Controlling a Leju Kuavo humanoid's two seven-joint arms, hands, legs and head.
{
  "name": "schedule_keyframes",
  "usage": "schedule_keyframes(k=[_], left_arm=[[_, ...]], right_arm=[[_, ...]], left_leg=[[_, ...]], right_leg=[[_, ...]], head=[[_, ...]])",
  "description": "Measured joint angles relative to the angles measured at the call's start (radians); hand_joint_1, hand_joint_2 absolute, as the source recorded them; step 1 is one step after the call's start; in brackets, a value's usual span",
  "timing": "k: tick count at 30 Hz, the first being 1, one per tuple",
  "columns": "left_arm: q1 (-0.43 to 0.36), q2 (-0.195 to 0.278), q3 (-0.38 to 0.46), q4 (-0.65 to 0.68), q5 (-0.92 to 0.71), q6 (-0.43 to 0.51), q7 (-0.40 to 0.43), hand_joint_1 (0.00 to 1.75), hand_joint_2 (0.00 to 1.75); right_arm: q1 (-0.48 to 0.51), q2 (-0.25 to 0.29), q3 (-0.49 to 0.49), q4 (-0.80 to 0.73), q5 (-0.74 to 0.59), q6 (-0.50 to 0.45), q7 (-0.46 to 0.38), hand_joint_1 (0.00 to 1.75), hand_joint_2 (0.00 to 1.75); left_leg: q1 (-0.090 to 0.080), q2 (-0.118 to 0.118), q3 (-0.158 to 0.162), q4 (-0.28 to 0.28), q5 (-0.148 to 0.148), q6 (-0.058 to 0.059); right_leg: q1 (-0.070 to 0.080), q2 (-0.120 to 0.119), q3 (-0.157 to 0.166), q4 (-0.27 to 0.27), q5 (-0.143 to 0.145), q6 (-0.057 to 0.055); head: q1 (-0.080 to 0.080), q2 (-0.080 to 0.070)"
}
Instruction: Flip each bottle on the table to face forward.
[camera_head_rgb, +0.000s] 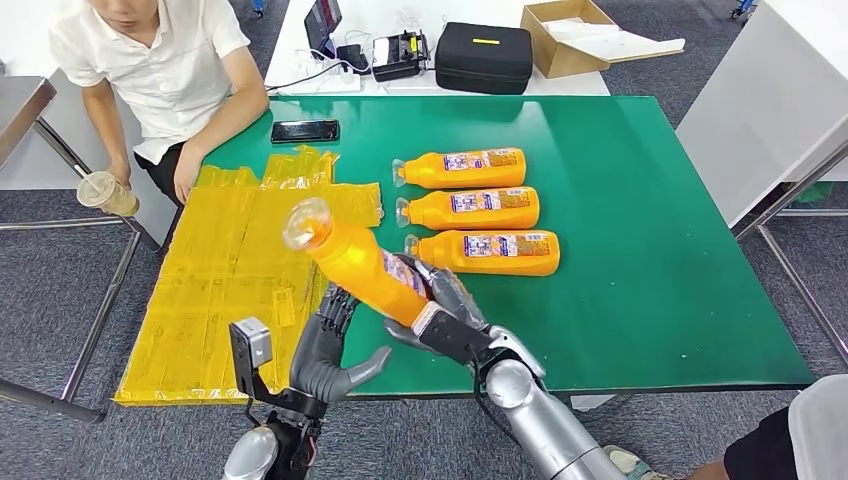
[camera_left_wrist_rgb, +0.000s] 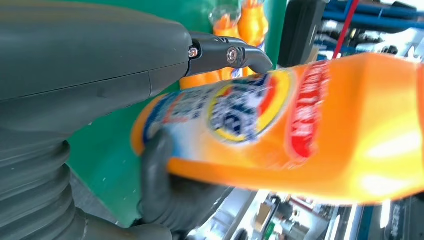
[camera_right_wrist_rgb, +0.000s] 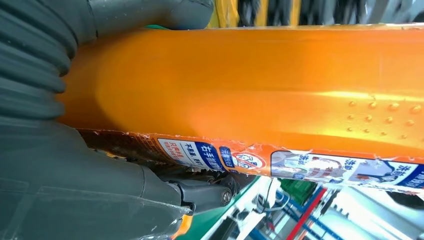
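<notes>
An orange bottle (camera_head_rgb: 355, 260) with a clear cap hangs tilted above the table's near edge, cap up and to the left. My right hand (camera_head_rgb: 445, 310) grips it around its lower end, over the label. The right wrist view shows the bottle (camera_right_wrist_rgb: 250, 80) close up against that hand (camera_right_wrist_rgb: 60, 190). My left hand (camera_head_rgb: 325, 350) is just below the bottle with its fingers spread, holding nothing. The left wrist view shows the front label of the bottle (camera_left_wrist_rgb: 300, 130) past the hand (camera_left_wrist_rgb: 90, 65). Three more orange bottles (camera_head_rgb: 468, 208) lie side by side on the green table (camera_head_rgb: 650, 250), caps to the left.
Yellow plastic sheeting (camera_head_rgb: 230, 270) covers the table's left part. A person (camera_head_rgb: 160, 60) sits at the far left corner with a cup (camera_head_rgb: 105, 192). A phone (camera_head_rgb: 305, 130) lies near them. A black case (camera_head_rgb: 484, 57) and a cardboard box (camera_head_rgb: 580, 35) stand behind the table.
</notes>
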Motion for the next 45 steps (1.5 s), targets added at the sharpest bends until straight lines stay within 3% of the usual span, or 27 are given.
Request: schedule_keyframes(k=[7, 20, 29, 30, 33, 34, 43, 44, 45], left_arm=[[-0.018, -0.007, 0.021, -0.002, 0.002, 0.058, -0.003, 0.0, 1.75], [-0.029, -0.01, 0.046, 0.009, 0.081, 0.079, -0.01, 0.0, 1.75], [-0.032, -0.012, 0.049, 0.016, 0.204, -0.006, 0.02, 0.0, 1.75], [-0.035, -0.012, 0.048, 0.02, 0.234, -0.028, 0.03, 0.24, 1.75], [-0.04, -0.012, 0.045, 0.034, 0.313, -0.084, 0.045, 1.54, 1.75], [-0.041, -0.012, 0.045, 0.039, 0.324, -0.092, 0.045, 1.75, 1.75], [-0.055, -0.012, 0.044, 0.069, 0.342, -0.1, 0.035, 1.75, 1.75], [-0.055, -0.012, 0.043, 0.069, 0.34, -0.1, 0.029, 1.75, 1.75], [-0.055, -0.012, 0.043, 0.069, 0.337, -0.1, 0.024, 1.75, 1.75]], right_arm=[[0.023, 0.008, 0.045, 0.0, 0.01, -0.01, -0.001, 1.75, 1.75], [0.027, 0.023, 0.077, 0.0, 0.011, -0.016, -0.001, 1.75, 1.75], [0.021, 0.031, 0.087, 0.005, -0.003, -0.012, -0.016, 1.75, 1.75], [0.017, 0.033, 0.089, 0.008, -0.01, -0.008, -0.023, 1.75, 1.75], [0.002, 0.04, 0.092, 0.024, -0.029, 0.003, -0.039, 1.75, 1.75], [-0.002, 0.041, 0.092, 0.031, -0.034, 0.004, -0.042, 1.75, 1.75], [-0.017, 0.043, 0.091, 0.071, -0.046, -0.001, -0.053, 1.71, 1.75], [-0.017, 0.045, 0.091, 0.075, -0.046, -0.003, -0.053, 1.64, 1.75], [-0.018, 0.047, 0.091, 0.079, -0.046, -0.006, -0.053, 1.38, 1.75]], left_leg=[[0.0, 0.0, 0.0, 0.0, 0.0, 0.0], [0.0, 0.0, 0.0, 0.0, 0.0, 0.0], [0.0, 0.0, 0.0, 0.0, 0.0, 0.0], [0.0, 0.0, 0.0, 0.0, 0.0, 0.0], [0.0, 0.0, 0.0, 0.0, 0.0, 0.0], [0.0, 0.0, 0.0, 0.0, 0.0, 0.0], [0.0, 0.0, 0.0, 0.0, 0.0, 0.0], [0.0, 0.0, 0.0, 0.0, 0.0, 0.0], [0.0, 0.0, 0.0, 0.0, 0.0, 0.0]], right_leg=[[0.0, 0.0, 0.0, 0.0, 0.0, 0.0], [0.0, 0.0, 0.0, 0.0, 0.0, 0.0], [0.0, 0.0, 0.0, 0.0, 0.0, 0.0], [0.0, 0.0, 0.0, 0.0, 0.0, 0.0], [0.0, 0.0, 0.0, 0.0, 0.0, 0.0], [0.0, 0.0, 0.0, 0.0, 0.0, 0.0], [0.0, 0.0, 0.0, 0.0, 0.0, 0.0], [0.0, 0.0, 0.0, 0.0, 0.0, 0.0], [0.0, 0.0, 0.0, 0.0, 0.0, 0.0]], head=[[0.0, 0.0], [0.0, 0.0], [0.0, 0.0], [0.0, 0.0], [0.0, 0.0], [0.0, 0.0], [0.0, 0.0], [0.0, 0.0], [0.0, 0.0]])
